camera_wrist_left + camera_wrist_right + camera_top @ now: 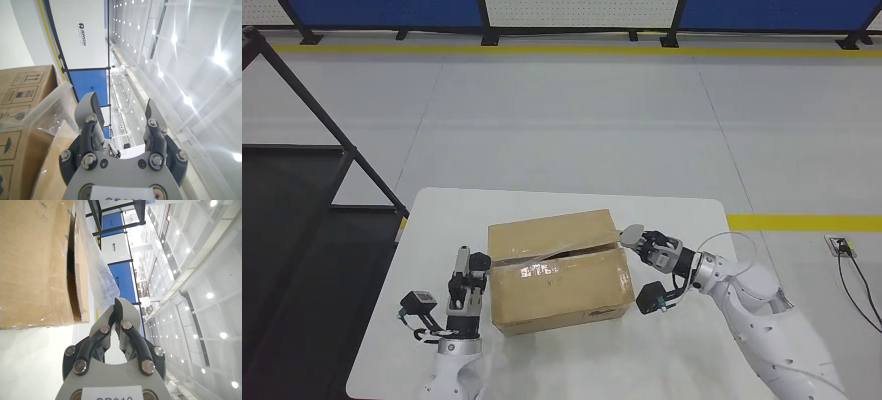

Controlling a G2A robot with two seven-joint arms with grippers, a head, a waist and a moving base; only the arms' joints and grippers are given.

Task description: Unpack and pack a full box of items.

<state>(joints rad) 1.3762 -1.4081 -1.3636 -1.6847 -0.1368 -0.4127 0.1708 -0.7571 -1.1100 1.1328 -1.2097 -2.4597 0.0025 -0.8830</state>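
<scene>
Unsealing step, probably: the clear tape [94,256] was pinched in the right gripper [116,306] at the cardboard box's [557,285] right end, the left gripper [121,97] was spread open, and a steady peel seemed needed next.

Cardboard box [557,285] blocking mid-table, passing room over the tabletop [672,215] beyond it, tape strip [582,250] stretched above the seam

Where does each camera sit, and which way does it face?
Top: overhead, looking down at the table and cardboard box; left gripper and right gripper show.
Left wrist: on that wrist, facing up past the open left gripper beside the box.
Right wrist: likewise, right gripper shut on clear tape.
Shared: all see the box.
</scene>
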